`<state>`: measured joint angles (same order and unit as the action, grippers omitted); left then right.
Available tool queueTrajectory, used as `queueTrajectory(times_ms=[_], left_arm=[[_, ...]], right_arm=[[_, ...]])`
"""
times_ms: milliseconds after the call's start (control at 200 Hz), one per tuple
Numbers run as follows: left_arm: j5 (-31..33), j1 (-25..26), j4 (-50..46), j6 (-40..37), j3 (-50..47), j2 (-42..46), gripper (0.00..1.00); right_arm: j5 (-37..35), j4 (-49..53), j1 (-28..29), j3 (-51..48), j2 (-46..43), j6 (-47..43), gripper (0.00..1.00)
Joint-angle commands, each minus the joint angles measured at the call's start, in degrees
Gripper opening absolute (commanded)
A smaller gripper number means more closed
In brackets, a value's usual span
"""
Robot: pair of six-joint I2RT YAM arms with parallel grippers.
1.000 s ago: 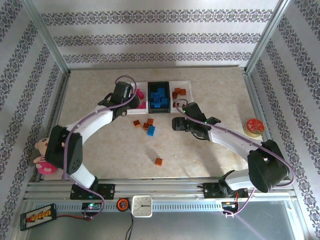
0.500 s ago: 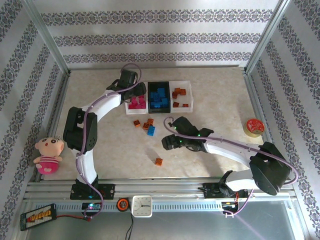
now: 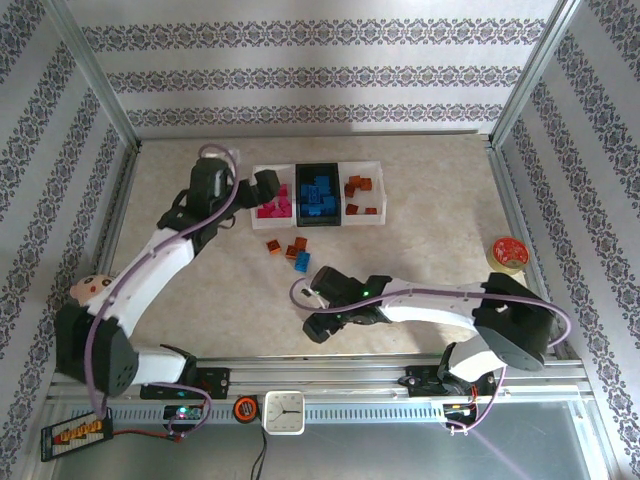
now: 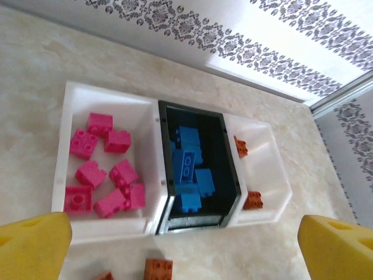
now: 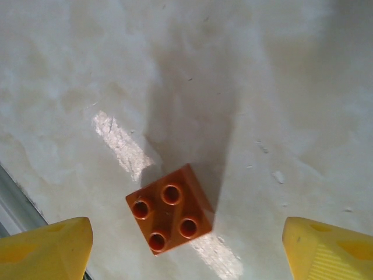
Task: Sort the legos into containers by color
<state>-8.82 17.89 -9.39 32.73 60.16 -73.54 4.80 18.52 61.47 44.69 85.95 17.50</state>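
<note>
Three joined containers stand at the back: a white bin (image 3: 258, 185) of pink legos (image 4: 93, 175), a black bin (image 3: 300, 175) of blue legos (image 4: 189, 166), and a white bin (image 3: 376, 205) with orange legos (image 3: 360, 186). My left gripper (image 3: 267, 188) hangs open at the pink bin's near-left side, its yellow fingertips (image 4: 32, 245) wide apart with nothing between them. My right gripper (image 5: 187, 249) is open low over a lone orange brick (image 5: 170, 216), which lies studs up between the fingers (image 5: 329, 248), touching neither. In the top view the right gripper (image 3: 318, 325) covers that brick.
Loose orange bricks (image 3: 273, 247) and a blue one (image 3: 301, 261) lie on the table in front of the bins. A red-orange disc (image 3: 508, 253) sits at the right wall. A doll (image 3: 88, 288) lies at the left, and a white clock (image 3: 284, 411) on the front rail.
My right gripper has swung from beside the bins down to the near side and now sits over the lone orange brick. My left arm has risen, staying by the pink bin.
</note>
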Motion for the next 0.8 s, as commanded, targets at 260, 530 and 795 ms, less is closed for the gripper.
queueTrajectory(times_ms=[260, 530, 795], left_arm=[[1.85, 0.3, -5.03, 4.0, -19.47, 20.76, 1.0], [1.66, 0.17, -4.2, 5.86, -27.46, 25.16, 1.0], [-0.67, 0.18, -0.6, 7.33, -31.0, 22.97, 1.0]], right_arm=[[-4.27, 0.53, 2.25, 3.83, 7.5, -2.99, 0.65], [-4.14, 0.59, 0.1, 3.78, 3.51, -3.15, 0.31], [-6.05, 0.55, -16.55, 9.39, -5.05, -1.05, 0.24]])
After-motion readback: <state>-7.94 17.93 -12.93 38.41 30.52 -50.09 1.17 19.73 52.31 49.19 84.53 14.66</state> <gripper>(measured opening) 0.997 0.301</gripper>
